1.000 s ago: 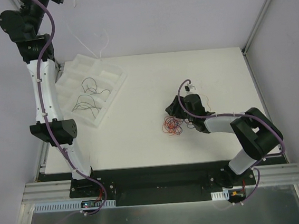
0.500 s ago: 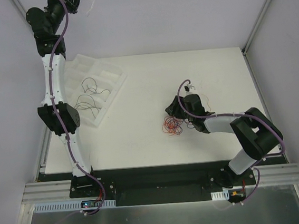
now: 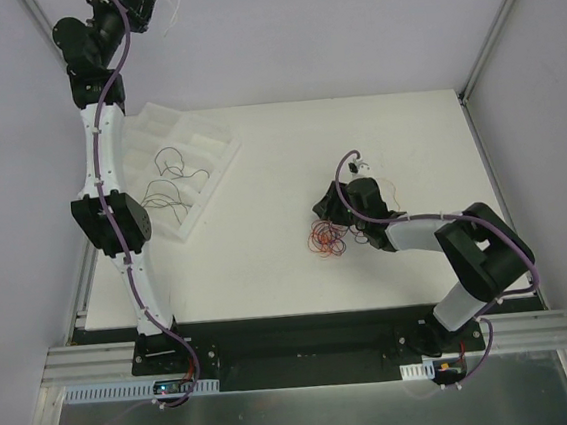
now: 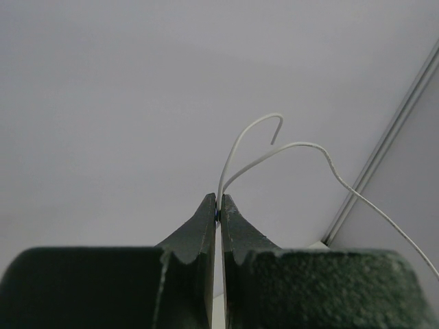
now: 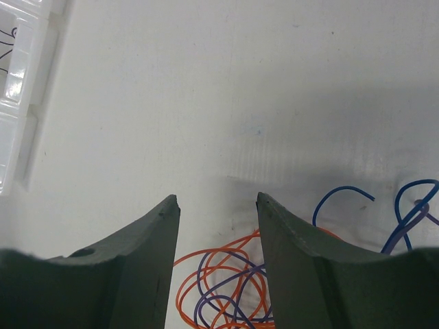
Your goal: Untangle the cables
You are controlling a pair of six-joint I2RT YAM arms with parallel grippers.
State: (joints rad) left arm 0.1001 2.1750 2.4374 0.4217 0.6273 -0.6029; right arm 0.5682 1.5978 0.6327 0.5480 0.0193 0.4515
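A tangle of thin cables (image 3: 327, 238) in orange, red and dark blue lies mid-table; in the right wrist view orange and purple-blue loops (image 5: 226, 284) lie on the white table. My right gripper (image 5: 216, 202) is open just above the tangle, jaws either side of it, beside the pile in the top view (image 3: 325, 208). My left gripper (image 3: 146, 3) is raised high at the back left, shut on a thin white wire (image 4: 257, 147) that curls up from the closed tips (image 4: 218, 200). Several black wires (image 3: 170, 178) lie in the white tray (image 3: 211, 134).
The white compartment tray sits at the table's back left, its corner showing in the right wrist view (image 5: 20, 82). A few loose wires (image 3: 387, 187) lie behind the right gripper. Grey walls and a metal frame post (image 3: 497, 26) bound the table.
My left arm swung down and to the right with the white wire, most of it between the first two frames. The right arm and the tangle have not moved.
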